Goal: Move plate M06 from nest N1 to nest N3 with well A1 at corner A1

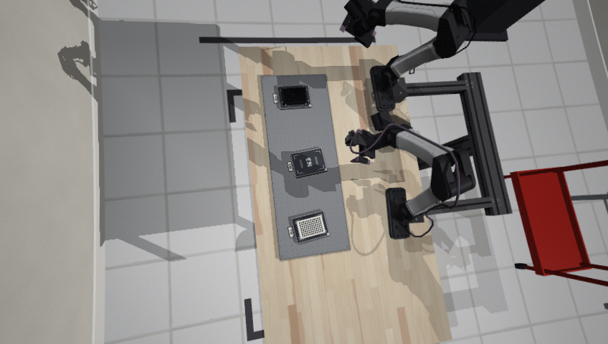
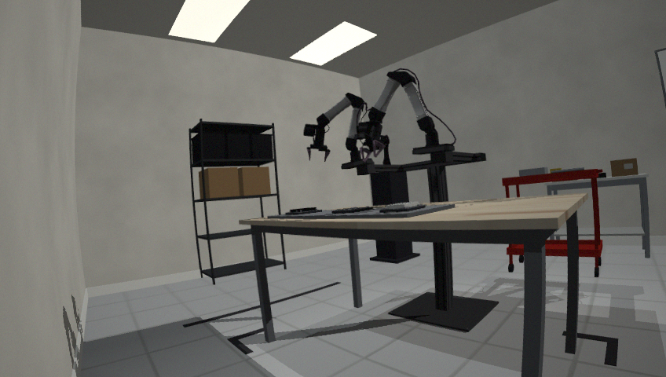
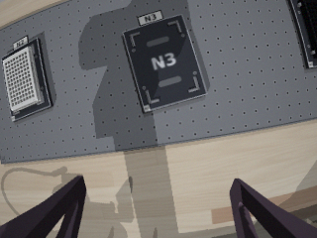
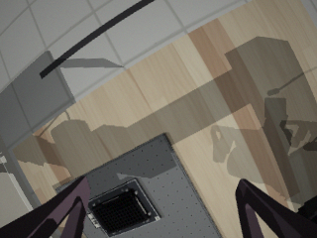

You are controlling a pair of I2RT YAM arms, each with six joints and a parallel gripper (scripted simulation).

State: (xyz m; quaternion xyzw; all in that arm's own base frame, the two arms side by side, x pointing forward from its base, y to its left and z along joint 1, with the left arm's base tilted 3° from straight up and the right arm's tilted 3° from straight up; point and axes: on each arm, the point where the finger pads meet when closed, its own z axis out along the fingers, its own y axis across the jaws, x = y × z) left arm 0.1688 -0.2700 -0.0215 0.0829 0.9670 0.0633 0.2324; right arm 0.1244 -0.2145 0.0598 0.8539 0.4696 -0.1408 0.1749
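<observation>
A black plate (image 1: 294, 97) (image 3: 312, 27) (image 4: 119, 213), taken as M06, sits in the end nest; its sign is unreadable here. Nest N3 (image 1: 299, 164) (image 3: 141, 59) is empty, with corner locators and its name on it, in the middle of the deck. A white plate (image 1: 311, 226) (image 3: 21, 79), taken as M09, sits in nest N2. Plate labels and the A1 mark are too small to read. My left gripper (image 1: 359, 147) (image 3: 158, 185) is open and empty, high near the deck's robot side by N3. My right gripper (image 1: 358, 32) (image 2: 318, 159) (image 4: 163, 186) is open and empty, high beyond the table's black-plate end.
The grey perforated deck (image 1: 298, 132) (image 3: 238, 74) (image 4: 173, 198) lies on the wooden table (image 1: 311, 294) (image 2: 514, 212). Both arms' bases stand along the table's robot side. Arm shadows cross the deck and table. A red cart (image 1: 550, 221) stands behind the arms.
</observation>
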